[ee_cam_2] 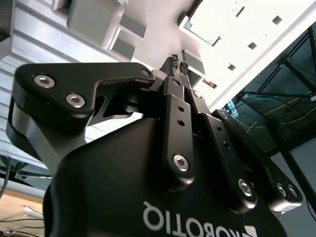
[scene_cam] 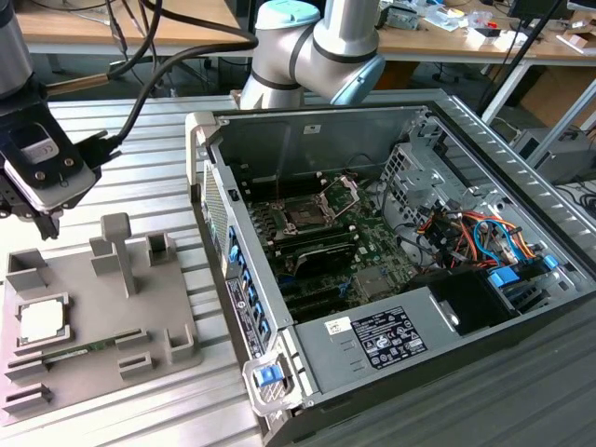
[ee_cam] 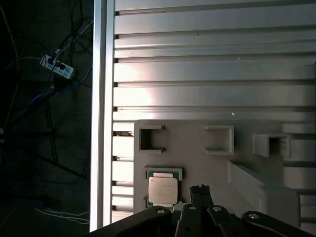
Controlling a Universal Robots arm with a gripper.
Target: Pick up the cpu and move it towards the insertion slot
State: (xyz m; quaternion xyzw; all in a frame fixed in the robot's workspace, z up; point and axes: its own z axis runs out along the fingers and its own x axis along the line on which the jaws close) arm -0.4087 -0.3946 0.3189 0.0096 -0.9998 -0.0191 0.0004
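The cpu (ee_cam: 163, 190) lies flat in the tray (ee_cam: 207, 168), just beside and beneath the jaws, which are pressed together and empty.

Matt grey plastic tray (scene_cam: 93, 307) — silvery, smooth metal cpu (scene_cam: 42, 321)

One cpu (scene_cam: 42, 321), one grey tray (scene_cam: 93, 312), one open computer case (scene_cam: 307, 140), one insertion slot (scene_cam: 305, 216), one arm (scene_cam: 317, 47), one power strip (ee_cam: 58, 68).

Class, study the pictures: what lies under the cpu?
The cpu sits nested in the grey tray, which rests on the ribbed metal table. The tray surface directly beneath the cpu is covered by it and cannot be seen.
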